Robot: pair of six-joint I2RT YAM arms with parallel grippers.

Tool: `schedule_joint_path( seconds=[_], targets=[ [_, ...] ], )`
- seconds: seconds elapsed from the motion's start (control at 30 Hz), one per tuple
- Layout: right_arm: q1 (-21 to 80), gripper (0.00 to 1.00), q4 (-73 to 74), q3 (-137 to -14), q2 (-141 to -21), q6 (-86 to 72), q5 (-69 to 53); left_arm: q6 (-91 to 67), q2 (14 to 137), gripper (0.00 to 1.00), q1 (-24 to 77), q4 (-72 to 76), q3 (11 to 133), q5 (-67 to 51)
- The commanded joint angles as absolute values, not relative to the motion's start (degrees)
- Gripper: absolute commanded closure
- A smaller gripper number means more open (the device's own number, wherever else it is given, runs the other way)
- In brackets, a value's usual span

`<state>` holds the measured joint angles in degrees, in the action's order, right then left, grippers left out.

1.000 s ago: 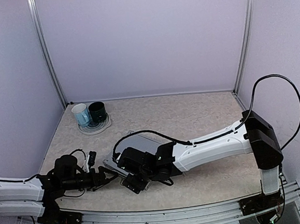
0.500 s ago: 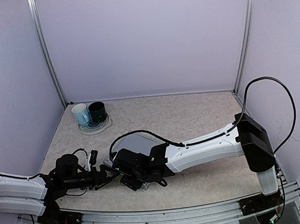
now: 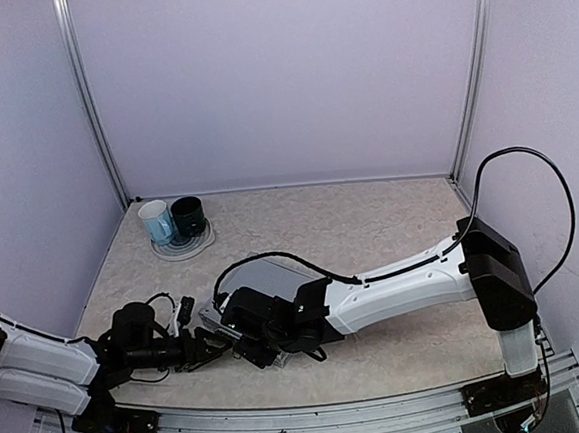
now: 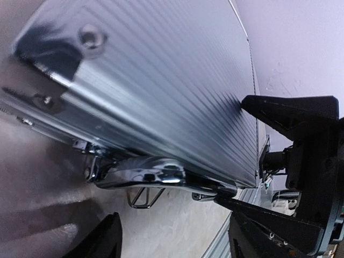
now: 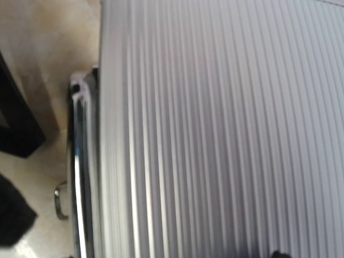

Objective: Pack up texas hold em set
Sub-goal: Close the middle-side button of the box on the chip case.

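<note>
At the back left of the table (image 3: 369, 210), a light-blue mug (image 3: 156, 223) and a dark-green mug (image 3: 188, 215) are seen side by side on a plate (image 3: 185, 249), well apart from everything else. Nearer the front, the left arm is laid low along the table's near edge, and the left gripper (image 3: 207, 345) is held just beside the near-left corner of the case (image 3: 270, 276). Its fingers (image 5: 16, 126) are shown spread, with only bare table between them – nothing is pinched. The case is found left of the table's middle, shut, with its ribbed silver lid (image 5: 226, 129) turned up. A chrome handle (image 4: 142, 174) is seen folded against its front side, with a small wire loop (image 4: 144, 198) just below. From the right, the right arm is reached across the table, and the right gripper (image 3: 252, 352) is set at the case's near edge. Its fingers (image 4: 285, 110) are spread as well – one is held over the lid, the other lower, beside the front side and close to the handle. Whether either tip touches the case cannot be told.
</note>
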<state>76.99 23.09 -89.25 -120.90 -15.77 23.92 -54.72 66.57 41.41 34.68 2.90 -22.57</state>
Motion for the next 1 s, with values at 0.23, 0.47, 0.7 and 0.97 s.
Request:
schedule_joint_path(
  seconds=[0.23,0.47,0.7,0.97],
  targets=[
    [74.7,0.25,27.7,-86.4,-121.0,-17.5,21.9,-47.9,64.8,0.63,38.6,28.3,4.5,-23.2],
    [74.6,0.25,28.0,-86.4,-120.9,-17.7,21.9,-46.2,70.7,0.62,38.4,31.2,6.0,-25.1],
    [74.4,0.26,27.9,-86.5,-120.9,-17.3,21.6,-44.2,76.8,0.70,38.6,32.5,8.9,-26.0],
    [74.2,0.26,27.9,-86.4,-120.7,-17.3,21.3,-43.0,80.3,0.77,41.0,29.6,11.2,-21.8]
  ],
)
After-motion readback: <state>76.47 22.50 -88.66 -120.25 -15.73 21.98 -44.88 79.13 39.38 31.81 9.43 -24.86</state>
